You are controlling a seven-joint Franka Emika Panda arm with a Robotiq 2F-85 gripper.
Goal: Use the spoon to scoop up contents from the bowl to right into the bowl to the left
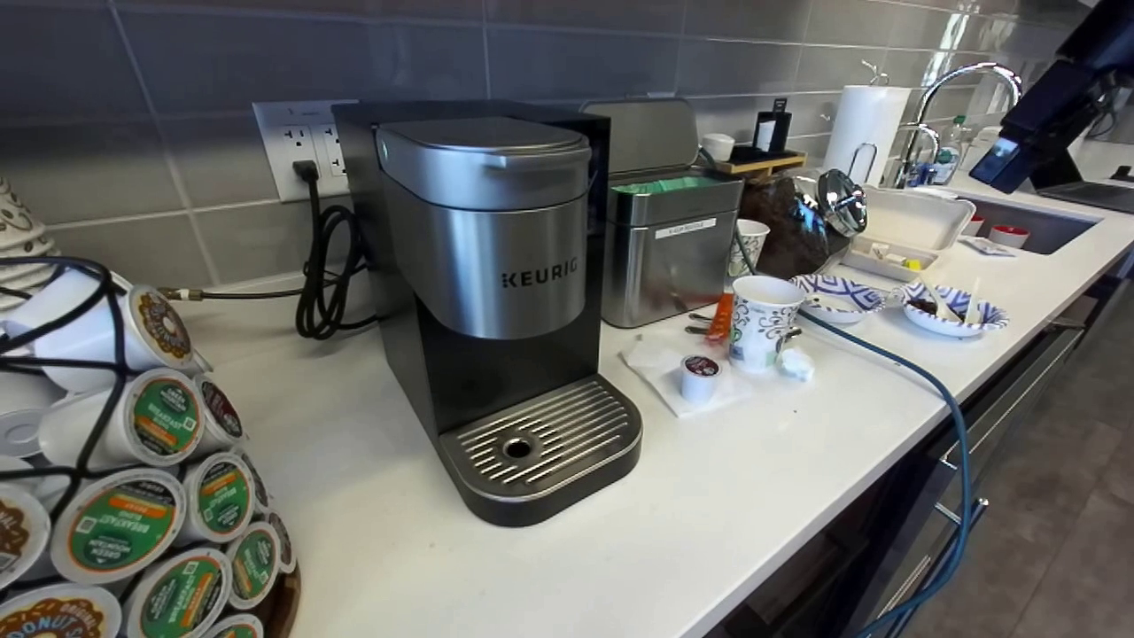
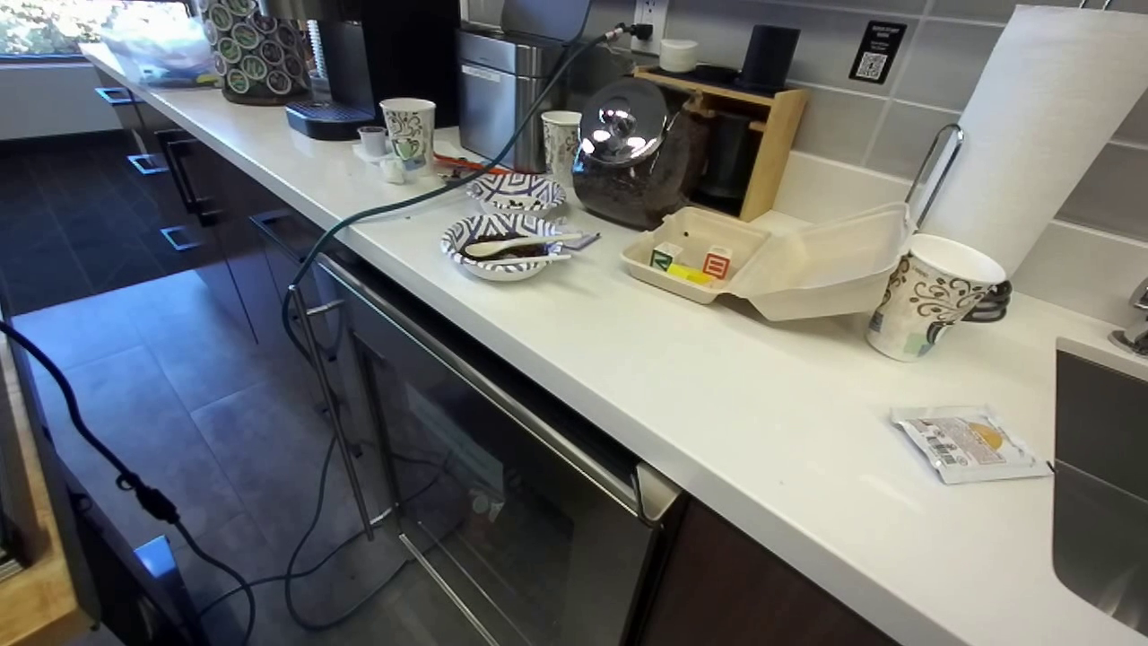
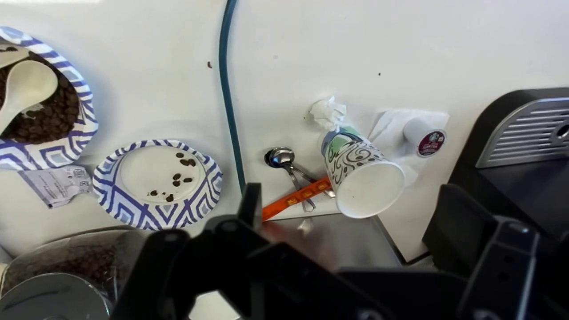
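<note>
A blue-and-white paper bowl of dark coffee beans shows at the left of the wrist view (image 3: 86, 111) and in both exterior views (image 1: 961, 330) (image 2: 504, 272). A cream spoon (image 3: 33, 84) rests in it, also visible in an exterior view (image 2: 507, 243), with a second pale utensil beside it. A matching bowl (image 3: 213, 178) with several loose beans stands next to it, also in both exterior views (image 1: 837, 285) (image 2: 516, 188). My gripper (image 3: 360, 209) is open and empty, both bowls lying left of its fingers in the wrist view. A dark arm part shows top right in an exterior view.
A paper cup (image 3: 355, 171), metal spoons (image 3: 282, 158), an orange strip (image 3: 302, 195) and a pod (image 3: 426, 138) lie near the coffee maker (image 1: 496, 230). A teal cable (image 3: 229, 98) crosses the counter. A bean jar (image 2: 628, 179) and takeout box (image 2: 807, 269) stand near the bowls.
</note>
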